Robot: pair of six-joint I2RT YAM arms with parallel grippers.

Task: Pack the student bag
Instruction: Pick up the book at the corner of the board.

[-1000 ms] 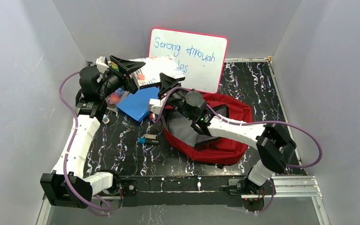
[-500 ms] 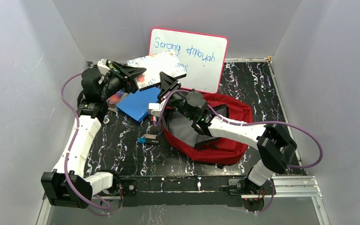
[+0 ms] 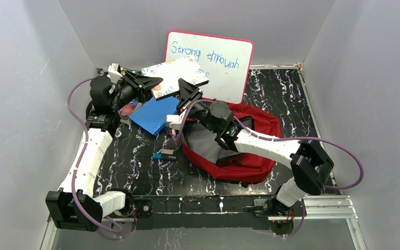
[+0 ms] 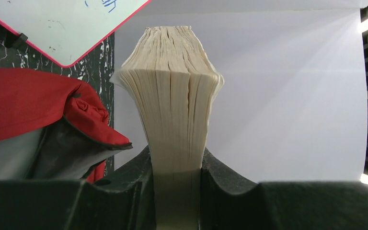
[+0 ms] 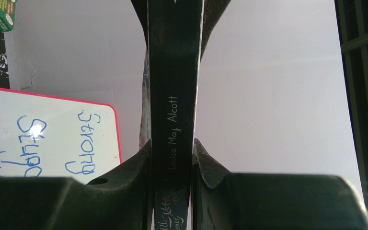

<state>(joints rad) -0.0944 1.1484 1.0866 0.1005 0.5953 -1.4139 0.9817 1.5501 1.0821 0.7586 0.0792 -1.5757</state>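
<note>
Left pincer: clenched on the page edge of the book | book: held off the counter, long axis left-to-right, far side | right pincer: clenched on its spine | student bag: on the counter, near and right of the book, grey mouth open leftward; right arm nearer.

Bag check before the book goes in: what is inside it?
In the bag only grey lining shows. The right arm covers part of the opening; deeper inside is hidden.
</note>
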